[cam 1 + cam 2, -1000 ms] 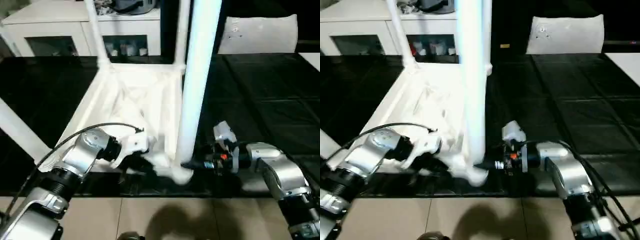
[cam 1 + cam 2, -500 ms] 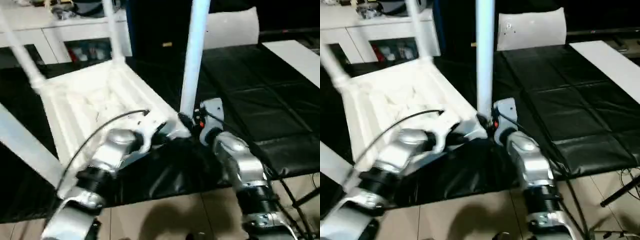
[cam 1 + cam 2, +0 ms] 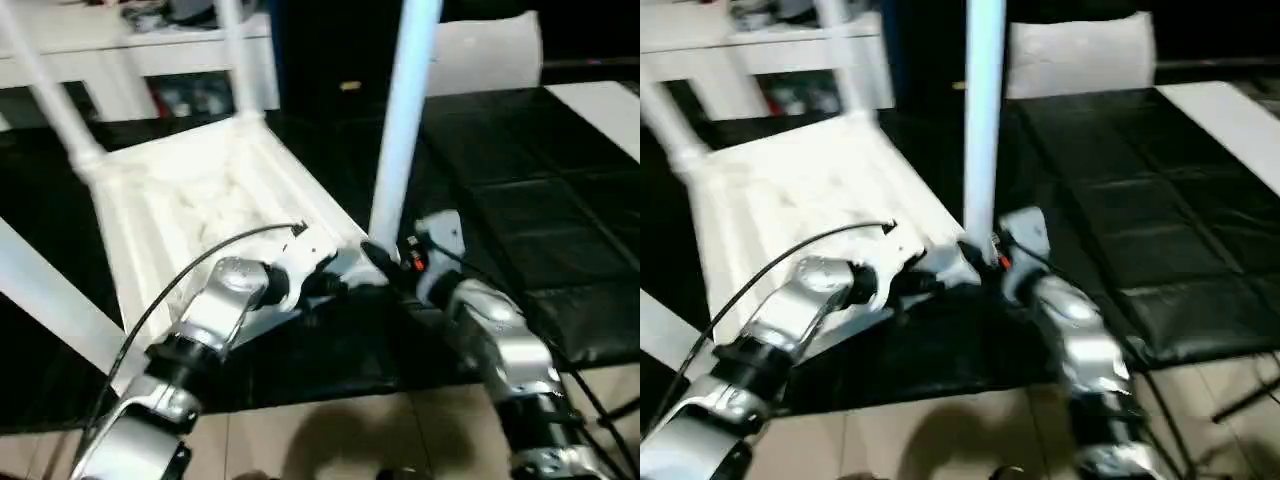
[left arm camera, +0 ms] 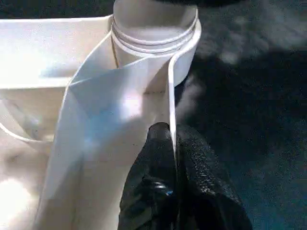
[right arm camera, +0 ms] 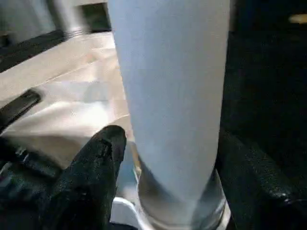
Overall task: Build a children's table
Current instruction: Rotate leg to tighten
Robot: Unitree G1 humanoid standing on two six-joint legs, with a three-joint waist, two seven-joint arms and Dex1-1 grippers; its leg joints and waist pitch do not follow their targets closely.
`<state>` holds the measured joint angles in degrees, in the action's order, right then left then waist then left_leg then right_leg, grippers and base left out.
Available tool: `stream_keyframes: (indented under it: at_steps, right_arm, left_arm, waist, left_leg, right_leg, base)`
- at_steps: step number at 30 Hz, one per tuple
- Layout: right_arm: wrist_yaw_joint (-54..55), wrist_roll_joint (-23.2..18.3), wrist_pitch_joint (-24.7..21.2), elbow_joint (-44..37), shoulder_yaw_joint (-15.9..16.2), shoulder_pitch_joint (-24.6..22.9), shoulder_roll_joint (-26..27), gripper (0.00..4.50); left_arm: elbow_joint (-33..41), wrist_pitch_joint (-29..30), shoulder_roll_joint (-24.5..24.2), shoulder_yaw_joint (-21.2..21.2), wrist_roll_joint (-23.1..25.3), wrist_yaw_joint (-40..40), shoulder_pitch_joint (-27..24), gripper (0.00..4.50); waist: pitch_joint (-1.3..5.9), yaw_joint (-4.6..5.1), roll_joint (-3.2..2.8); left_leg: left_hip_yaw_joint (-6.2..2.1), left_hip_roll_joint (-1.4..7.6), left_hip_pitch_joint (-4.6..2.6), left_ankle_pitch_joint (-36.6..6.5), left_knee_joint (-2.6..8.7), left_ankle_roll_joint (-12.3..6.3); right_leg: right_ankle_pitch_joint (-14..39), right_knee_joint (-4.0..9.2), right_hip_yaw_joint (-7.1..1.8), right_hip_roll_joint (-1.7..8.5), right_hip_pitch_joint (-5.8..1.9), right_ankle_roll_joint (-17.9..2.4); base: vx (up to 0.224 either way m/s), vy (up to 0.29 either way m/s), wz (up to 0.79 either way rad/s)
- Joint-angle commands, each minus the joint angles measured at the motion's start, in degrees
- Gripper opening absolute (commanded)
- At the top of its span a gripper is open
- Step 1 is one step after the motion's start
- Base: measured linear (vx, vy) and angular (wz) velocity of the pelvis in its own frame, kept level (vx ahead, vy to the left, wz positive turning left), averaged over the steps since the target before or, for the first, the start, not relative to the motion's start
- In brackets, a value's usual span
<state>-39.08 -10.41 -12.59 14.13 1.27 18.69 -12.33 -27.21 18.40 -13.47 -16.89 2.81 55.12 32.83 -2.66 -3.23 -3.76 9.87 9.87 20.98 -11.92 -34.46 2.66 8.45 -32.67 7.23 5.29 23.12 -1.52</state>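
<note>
The children's table lies upside down on the black work table, ribbed white tabletop [image 3: 190,210] facing up. A long white leg [image 3: 400,130] rises from the near right corner socket [image 4: 153,38]. Two more legs [image 3: 50,90] [image 3: 235,60] stand at the far corners, and a further leg [image 3: 50,300] crosses the left foreground. My left gripper [image 4: 173,139] is shut on the tabletop's thin rim just beside that socket. My right gripper [image 5: 170,141] straddles the base of the near leg, one finger [image 5: 96,163] on each side, standing slightly off it, open.
The black work table [image 3: 520,200] stretches to the right of the tabletop. A white glass-door cabinet [image 3: 150,50] stands behind, a white cushion-like panel [image 3: 490,55] at the back right, and a white board [image 3: 600,110] at the right edge. Tan floor [image 3: 330,440] lies in front.
The head view has shifted and tilted. Both grippers stay at the near right corner. The right gripper's fingers now stand wider around the leg's base.
</note>
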Motion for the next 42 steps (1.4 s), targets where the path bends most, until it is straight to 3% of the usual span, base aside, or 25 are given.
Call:
stream_keyframes:
  at_steps: [1, 5, 11, 14, 17, 18, 21, 29, 32, 38, 42]
  right_arm:
    - [-6.17, -2.08, -0.20, -2.03, 1.43, -0.28, -1.84, 3.41]
    - [-17.19, -3.82, -0.30, -1.96, 3.79, -0.35, -7.26, 3.47]
    - [-24.73, -2.73, 3.42, 1.57, 6.43, 1.59, -10.76, 3.47]
    - [-28.59, -4.12, 3.04, 2.15, 6.97, 2.31, -11.31, 3.47]
    - [-31.25, -4.94, 3.07, 2.68, 7.47, 2.89, -11.76, 3.32]
    - [-32.72, -5.76, 2.41, 2.53, 7.53, 2.98, -11.99, 3.04]
    - [-36.14, -7.67, 0.29, 1.72, 7.86, 3.15, -12.81, 2.87]
    - [-40.76, -8.37, -0.62, 2.80, 9.02, 4.26, -13.66, 2.17]
    - [-41.38, -8.56, -0.93, 2.96, 9.53, 4.48, -13.34, 1.94]
    - [-41.58, -8.34, -1.15, 2.53, 9.94, 3.95, -12.43, 1.90]
    - [-38.38, -8.61, -1.49, 0.63, 9.23, 2.15, -11.37, 1.89]
  left_arm:
    - [1.47, -1.85, -1.31, -2.08, -0.20, 4.16, -0.07, 0.00]
    - [1.87, -5.65, -4.50, -3.97, -1.05, 11.67, -0.61, 0.00]
    - [0.93, -10.40, -7.88, -6.31, -0.89, 18.04, -0.51, 0.00]
    - [1.00, -12.96, -9.70, -7.48, -1.30, 22.49, -0.72, 0.00]
    - [1.42, -13.92, -10.90, -7.97, -1.87, 25.77, -0.76, 0.00]
    - [1.51, -14.20, -11.35, -8.16, -2.04, 27.02, -0.70, 0.00]
    - [1.37, -15.19, -12.50, -8.83, -1.91, 29.59, -0.37, 0.00]
    - [-0.38, -18.00, -13.32, -9.87, -1.44, 32.22, 0.67, 0.00]
    - [-0.50, -18.38, -13.34, -10.07, -1.33, 32.66, 0.67, 0.00]
    - [-1.03, -18.40, -12.74, -9.89, -1.25, 31.66, 0.43, 0.00]
    - [-1.19, -15.19, -11.34, -8.68, -0.89, 27.64, 0.48, 0.00]
  waist:
    - [3.74, -0.13, 0.47]
    - [3.72, -0.73, 0.66]
    - [3.87, -1.94, 0.91]
    - [3.89, -2.27, 1.16]
    - [3.89, -2.75, 0.96]
    - [3.90, -2.96, 1.20]
    - [3.93, -3.28, 1.14]
    - [3.84, -3.40, 1.57]
    - [3.93, -3.48, 1.44]
    - [3.85, -3.44, 1.50]
    - [3.68, -3.36, 1.47]
  left_leg:
    - [-1.15, 3.34, -0.35, -9.97, 4.12, -5.67]
    - [-1.19, 3.35, -0.30, -10.53, 4.15, -5.24]
    - [-1.03, 3.51, -0.51, -9.22, 3.95, -5.15]
    - [-0.99, 3.64, -0.36, -8.80, 3.99, -5.42]
    - [-0.97, 3.72, -0.52, -8.69, 3.98, -5.17]
    - [-0.93, 3.78, -0.58, -8.74, 4.01, -5.22]
    - [-1.01, 3.88, -0.53, -8.64, 4.07, -5.10]
    - [-0.98, 3.74, -0.49, -8.92, 4.06, -4.27]
    - [-1.04, 3.86, -0.55, -8.52, 4.09, -4.06]
    - [-1.00, 3.79, -0.61, -9.68, 4.15, -3.49]
    - [-0.99, 3.84, -0.74, -10.41, 4.29, -3.22]
  right_leg:
    - [17.52, 3.94, -3.37, 4.16, -3.53, -9.48]
    - [19.74, 4.04, -3.40, 4.31, -3.52, -8.79]
    - [20.08, 3.88, -3.49, 4.42, -3.12, -8.84]
    - [18.95, 3.52, -3.53, 4.28, -3.23, -9.14]
    - [19.24, 3.41, -3.60, 4.38, -3.06, -9.27]
    - [19.25, 3.43, -3.62, 4.40, -3.10, -9.33]
    - [18.83, 3.23, -3.63, 4.39, -3.12, -9.54]
    - [21.70, 3.54, -3.62, 4.51, -3.10, -8.47]
    - [20.73, 3.38, -3.62, 4.45, -3.03, -8.72]
    - [20.58, 3.41, -3.63, 4.50, -3.12, -9.19]
    - [21.08, 3.60, -3.66, 4.41, -3.09, -8.99]
  base:
    - [0.000, 0.000, 0.00]
    - [0.000, 0.000, 0.00]
    - [0.000, 0.000, 0.00]
    - [0.000, 0.000, 0.00]
    - [0.000, 0.000, 0.00]
    - [0.000, 0.000, 0.00]
    - [0.000, 0.000, 0.00]
    - [0.000, 0.000, 0.00]
    - [0.000, 0.000, 0.00]
    - [0.000, 0.000, 0.00]
    - [0.000, 0.000, 0.00]
